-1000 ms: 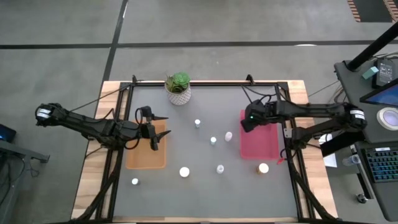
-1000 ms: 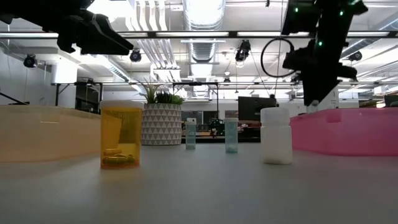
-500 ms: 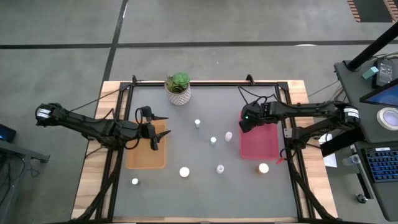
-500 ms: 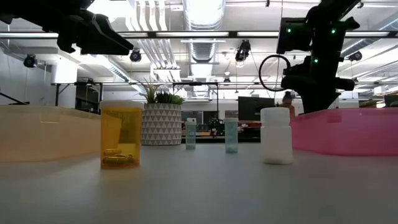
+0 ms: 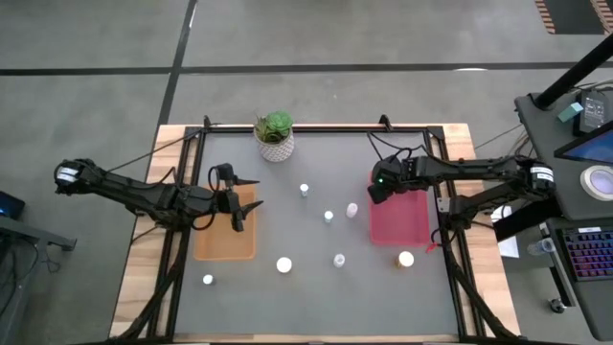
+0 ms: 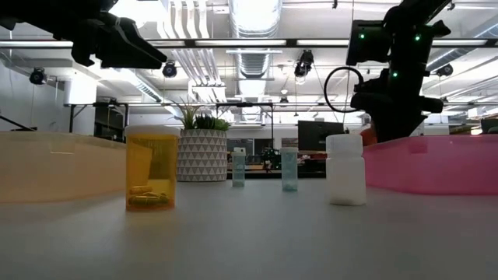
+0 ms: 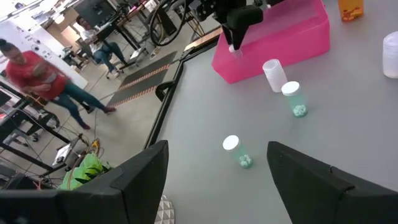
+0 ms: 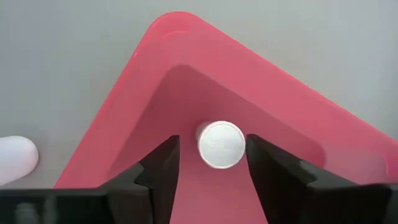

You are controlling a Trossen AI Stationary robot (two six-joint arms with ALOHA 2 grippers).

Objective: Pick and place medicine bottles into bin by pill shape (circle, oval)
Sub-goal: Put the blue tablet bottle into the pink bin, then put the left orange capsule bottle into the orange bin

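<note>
The right gripper (image 5: 380,185) hangs over the upper-left corner of the pink bin (image 5: 402,230), right of centre in the high view, fingers spread around a white-capped bottle (image 8: 221,144) standing inside that corner. It stands upright, long axis vertical, cap facing the wrist camera. Whether the fingers touch it cannot be told; they look just clear, which suggests a release into the bin. The left gripper (image 5: 237,203) waits spread over the orange bin (image 5: 225,244), centre-left. Other bottles (image 5: 329,217) stand upright on the grey table (image 5: 316,297) between the bins.
</note>
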